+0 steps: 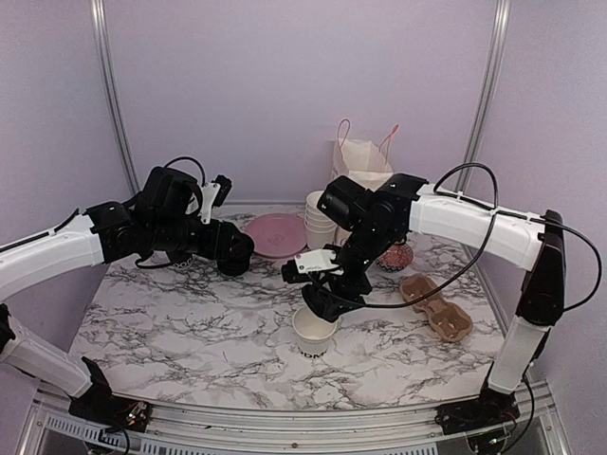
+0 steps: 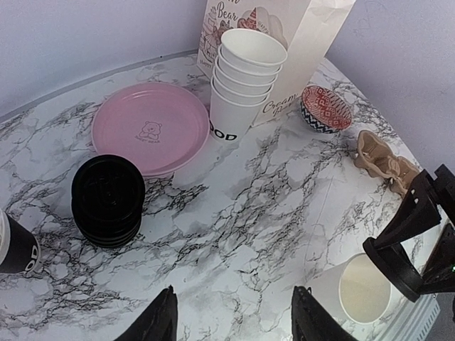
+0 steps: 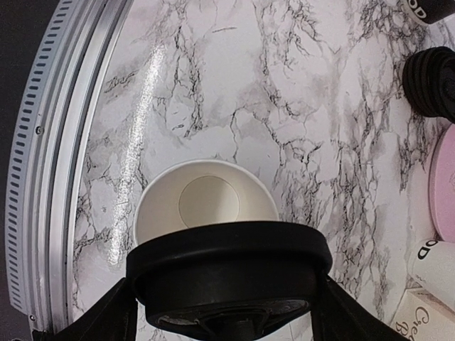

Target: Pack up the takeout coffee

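Right gripper (image 3: 227,307): fingers clamped on a black dome lid (image 3: 227,264), which spans the whole gap between them. Directly beneath the fingers stands the takeout coffee cup (image 3: 206,202), white, upright and open, its inside bare. The lid hides the cup's near rim, so contact between lid and rim cannot be confirmed. In the top view the lid cannot be told apart from the dark fingers above the cup (image 1: 315,334), and the lettering near the cup's base is too small to read.

Left gripper (image 2: 234,321): fingers (image 2: 160,323) apart, nothing between them, and only their tips in frame. In the top view this gripper is lost against the arm's own dark housing.

Beyond the left fingertips:
- A stack of black lids (image 2: 108,199), count indistinct.
- A pink plate (image 2: 149,124), just behind the stack.
- Stacked lidless cups (image 2: 245,82) against a paper bag (image 2: 306,35) whose top is cut off.
- A patterned bowl (image 2: 325,108).
- A cardboard carrier (image 2: 384,160), partly behind the right arm.
- A dark cup (image 2: 14,245), cut by the left edge.
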